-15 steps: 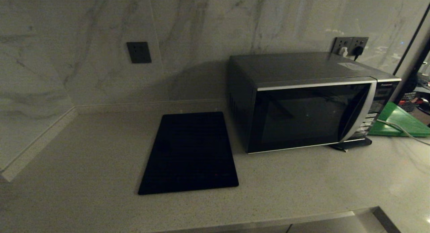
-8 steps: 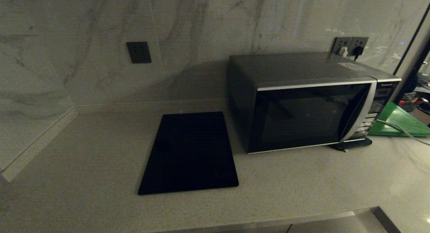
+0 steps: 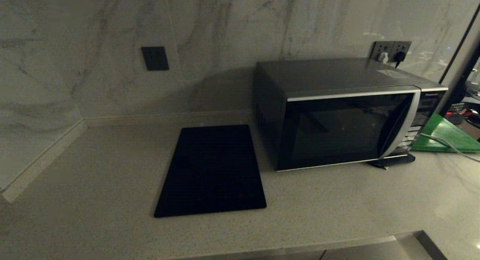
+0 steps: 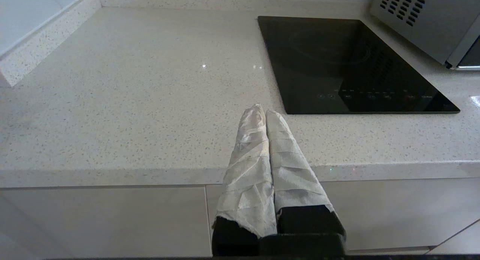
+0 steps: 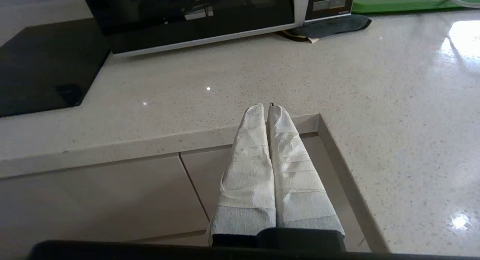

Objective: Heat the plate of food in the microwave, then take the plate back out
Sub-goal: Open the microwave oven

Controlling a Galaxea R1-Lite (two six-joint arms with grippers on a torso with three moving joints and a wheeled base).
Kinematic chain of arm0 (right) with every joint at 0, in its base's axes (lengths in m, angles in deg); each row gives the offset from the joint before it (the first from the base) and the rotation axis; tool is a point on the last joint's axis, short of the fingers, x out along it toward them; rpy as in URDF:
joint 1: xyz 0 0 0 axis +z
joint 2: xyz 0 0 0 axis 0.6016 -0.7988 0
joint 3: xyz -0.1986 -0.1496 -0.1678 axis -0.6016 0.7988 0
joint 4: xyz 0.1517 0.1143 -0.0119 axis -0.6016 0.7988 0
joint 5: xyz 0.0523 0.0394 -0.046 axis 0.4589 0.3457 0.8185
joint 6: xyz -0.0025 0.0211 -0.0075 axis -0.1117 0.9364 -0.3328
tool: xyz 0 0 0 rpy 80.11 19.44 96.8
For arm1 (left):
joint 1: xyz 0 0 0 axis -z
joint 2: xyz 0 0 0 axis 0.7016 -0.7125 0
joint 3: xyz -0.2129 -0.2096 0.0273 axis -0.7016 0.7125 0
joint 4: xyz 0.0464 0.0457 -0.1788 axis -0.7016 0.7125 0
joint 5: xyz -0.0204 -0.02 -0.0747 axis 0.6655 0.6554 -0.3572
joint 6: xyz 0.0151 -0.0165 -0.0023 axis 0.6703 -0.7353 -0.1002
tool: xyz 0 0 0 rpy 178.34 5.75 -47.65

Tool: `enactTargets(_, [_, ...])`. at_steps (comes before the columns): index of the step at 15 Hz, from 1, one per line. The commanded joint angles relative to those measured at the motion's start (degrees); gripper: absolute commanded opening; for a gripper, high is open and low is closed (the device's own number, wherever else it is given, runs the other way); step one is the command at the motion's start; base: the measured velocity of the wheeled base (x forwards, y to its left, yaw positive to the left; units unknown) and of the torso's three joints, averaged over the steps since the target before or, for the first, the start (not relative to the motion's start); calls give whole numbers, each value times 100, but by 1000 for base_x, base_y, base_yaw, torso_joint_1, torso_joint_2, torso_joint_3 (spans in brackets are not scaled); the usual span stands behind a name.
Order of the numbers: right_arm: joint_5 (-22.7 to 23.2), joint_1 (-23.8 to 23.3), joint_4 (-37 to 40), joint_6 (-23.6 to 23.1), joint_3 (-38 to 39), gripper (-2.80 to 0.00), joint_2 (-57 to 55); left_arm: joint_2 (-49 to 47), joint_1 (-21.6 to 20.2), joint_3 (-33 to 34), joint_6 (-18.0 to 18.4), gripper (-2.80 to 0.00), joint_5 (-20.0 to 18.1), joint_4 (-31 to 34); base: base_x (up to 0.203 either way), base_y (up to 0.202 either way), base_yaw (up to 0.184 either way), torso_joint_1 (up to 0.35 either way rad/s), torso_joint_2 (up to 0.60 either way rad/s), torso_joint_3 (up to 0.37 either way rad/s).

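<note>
Speckled countertop (image 3: 337, 207) with closed microwave (image 3: 345, 113) beside black cooktop (image 3: 212, 170).

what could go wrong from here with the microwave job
1. The plate of food shows in no view, so there may be nothing within reach to load.
2. The microwave has its door closed, and both the left gripper and the right gripper are shut and held low by the counter edge; the door must be opened first.
3. A white cable lies across the green board beside the button panel; a reaching arm might snag it.
</note>
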Motion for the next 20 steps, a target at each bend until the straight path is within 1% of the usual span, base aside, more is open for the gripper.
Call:
enactTargets(1, [-7, -2, 2, 15, 9, -280, -7, -9, -2, 0, -9, -280, 2, -2, 0, 0, 0, 0, 0, 0])
enactTargets(3, [-32, -2, -6, 120, 9, -280, -7, -9, -2, 0, -9, -280, 2, -2, 0, 0, 0, 0, 0, 0])
enactTargets(20, [-36, -2, -6, 131, 9, -280, -7, -9, -2, 0, -9, -280, 2, -2, 0, 0, 0, 0, 0, 0])
